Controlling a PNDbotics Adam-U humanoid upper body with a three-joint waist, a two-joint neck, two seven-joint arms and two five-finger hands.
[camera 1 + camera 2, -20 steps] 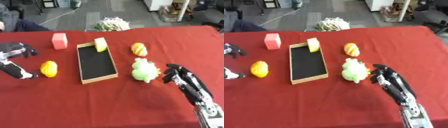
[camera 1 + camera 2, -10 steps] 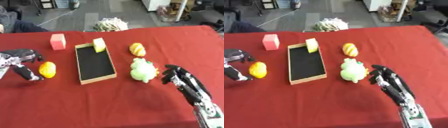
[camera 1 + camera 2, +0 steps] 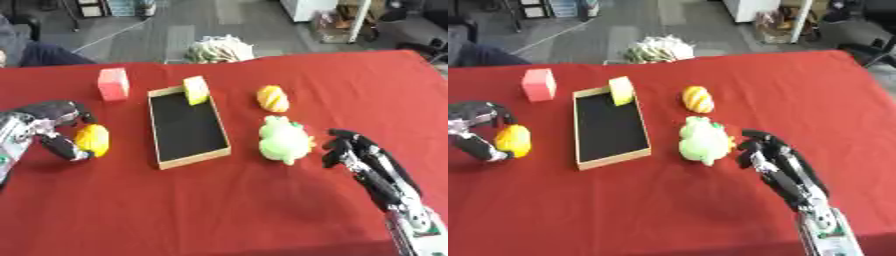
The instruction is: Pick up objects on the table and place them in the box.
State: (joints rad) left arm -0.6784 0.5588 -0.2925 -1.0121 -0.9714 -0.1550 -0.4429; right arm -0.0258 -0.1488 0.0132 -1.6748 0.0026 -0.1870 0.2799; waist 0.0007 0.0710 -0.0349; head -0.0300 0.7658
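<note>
- A shallow wooden box [image 3: 223,149] with a black floor lies lengthwise at the middle of a table draped in a red cloth [image 3: 219,210]; every place below is given from this box.
- A pale yellow block [image 3: 195,90] leans inside the box at its far end, tilted against the far wall.
- To the left of the box, near its front half, the left hand [image 3: 45,127] has its fingers arched over the top of an orange-yellow rounded toy [image 3: 93,140] and its thumb down at the toy's left side; the toy sits on the cloth, and whether the fingers actually touch it cannot be told.
- A pink block [image 3: 113,83] stands upright on the cloth beyond the box's far left corner, apart from it.
- To the right of the box, just beside its front right corner, lies a light green plush toy [image 3: 284,140].
- Further back on the right, level with the box's far half, is a yellow-and-orange striped oval toy [image 3: 272,98], separate from the plush.
- The right hand [image 3: 352,151] rests to the right of the plush, well clear of the box, its fingers bent inward and holding nothing; its black-and-silver arm [image 3: 398,200] runs off toward the lower right corner.
- Beyond the table's far edge, behind the box, a pale bundle [image 3: 220,50] lies on the grey floor.
</note>
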